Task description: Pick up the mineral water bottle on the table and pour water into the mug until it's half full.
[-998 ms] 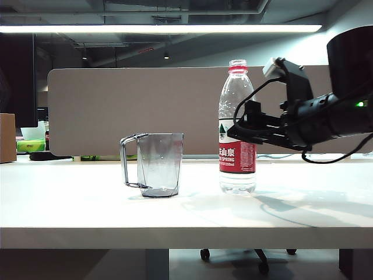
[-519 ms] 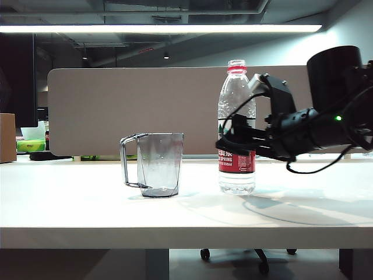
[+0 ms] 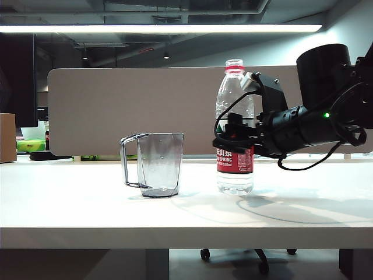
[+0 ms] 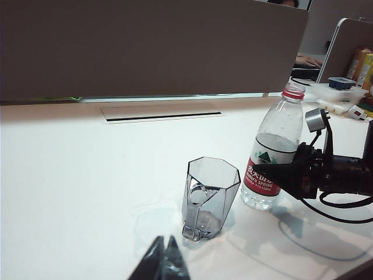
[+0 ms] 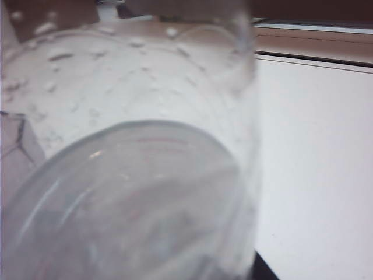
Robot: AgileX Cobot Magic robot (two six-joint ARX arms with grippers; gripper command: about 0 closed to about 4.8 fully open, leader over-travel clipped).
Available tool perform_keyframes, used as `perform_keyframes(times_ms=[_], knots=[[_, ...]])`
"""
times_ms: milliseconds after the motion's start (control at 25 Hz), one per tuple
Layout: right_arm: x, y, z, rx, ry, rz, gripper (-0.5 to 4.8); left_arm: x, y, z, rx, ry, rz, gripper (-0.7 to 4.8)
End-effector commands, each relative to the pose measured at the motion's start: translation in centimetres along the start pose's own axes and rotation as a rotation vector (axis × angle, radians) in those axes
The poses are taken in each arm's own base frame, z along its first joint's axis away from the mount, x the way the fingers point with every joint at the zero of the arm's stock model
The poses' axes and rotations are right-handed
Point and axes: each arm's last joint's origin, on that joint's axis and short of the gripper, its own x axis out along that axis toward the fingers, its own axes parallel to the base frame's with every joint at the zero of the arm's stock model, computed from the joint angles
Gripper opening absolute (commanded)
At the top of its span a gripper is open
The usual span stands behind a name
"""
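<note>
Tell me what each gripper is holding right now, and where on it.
The right gripper is around the mineral water bottle at the top of its label, but a firm hold cannot be told; the bottle stands on the table. The left gripper holds nothing.

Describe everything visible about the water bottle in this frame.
The bottle is tall, clear plastic, with a red neck ring, no cap visible, and a red-and-white label with Chinese characters. It stands upright on the white table, right of the mug and apart from it. Water fills it to about the label's top; droplets cling inside above. The right pincer straddles it at label height, jaws closing around it; whether they grip yet is unclear.
</note>
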Motion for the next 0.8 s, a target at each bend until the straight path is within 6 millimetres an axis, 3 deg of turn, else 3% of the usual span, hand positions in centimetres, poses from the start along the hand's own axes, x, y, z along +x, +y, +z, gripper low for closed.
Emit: perform_keyframes(times_ms=[40,160,559,799], knots=[[0.1,0.1,0.2,-0.006,-0.014,0.002,2.98,0.0,0.0,0.2,0.010,-0.012,0.001,-0.05],[0.0,0.1,0.3,-0.006,-0.014,0.003,2.63,0.0,0.0,0.2,0.010,-0.012,0.001,-0.05],[-0.3,0.2,0.8,-0.073,0.018,0.000,2.62,0.0,0.0,0.2,0.010,-0.012,0.001,-0.05],[-1.7,0.6,3.9,-0.289,0.146,-0.104,2.62,0.0,0.0,0.2,0.010,-0.012,0.001,-0.05]])
